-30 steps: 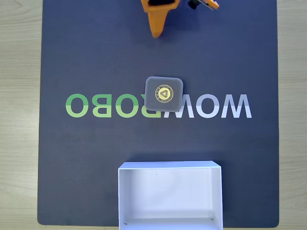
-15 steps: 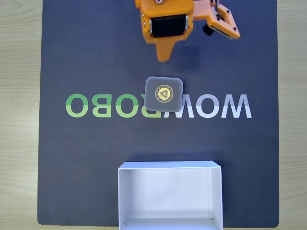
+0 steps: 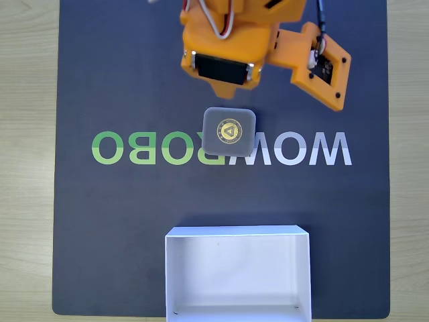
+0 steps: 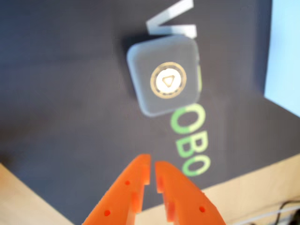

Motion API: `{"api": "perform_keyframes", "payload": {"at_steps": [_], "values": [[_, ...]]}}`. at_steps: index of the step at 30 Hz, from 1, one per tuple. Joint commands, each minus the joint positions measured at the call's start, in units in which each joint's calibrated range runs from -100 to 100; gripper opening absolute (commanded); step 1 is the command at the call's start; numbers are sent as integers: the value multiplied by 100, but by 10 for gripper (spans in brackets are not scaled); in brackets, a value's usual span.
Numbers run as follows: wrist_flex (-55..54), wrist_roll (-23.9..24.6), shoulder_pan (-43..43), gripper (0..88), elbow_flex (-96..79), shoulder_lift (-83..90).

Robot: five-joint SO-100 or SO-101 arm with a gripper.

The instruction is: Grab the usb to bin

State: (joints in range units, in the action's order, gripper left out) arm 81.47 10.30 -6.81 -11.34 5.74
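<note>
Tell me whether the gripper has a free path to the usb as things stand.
Probably yes. In the wrist view the gripper sits just short of the usb, with only bare mat between them. The fingers are nearly closed, though, so they would likely have to open first.

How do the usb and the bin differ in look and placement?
The usb is a dark grey rounded square with a gold emblem; the bin is a plain white, sharp-cornered rectangle, clearly wider. The usb lies flat on the mat's lettering; the bin is an open box at the mat's edge. Both sit untouched.
</note>
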Motion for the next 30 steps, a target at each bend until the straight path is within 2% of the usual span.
{"api": "perform_keyframes", "payload": {"at_steps": [1, 16, 30], "values": [[-15, 16, -60, 10, 339, -154], [-539, 11, -220, 10, 294, -468], [-469, 11, -85, 17, 113, -459]]}}
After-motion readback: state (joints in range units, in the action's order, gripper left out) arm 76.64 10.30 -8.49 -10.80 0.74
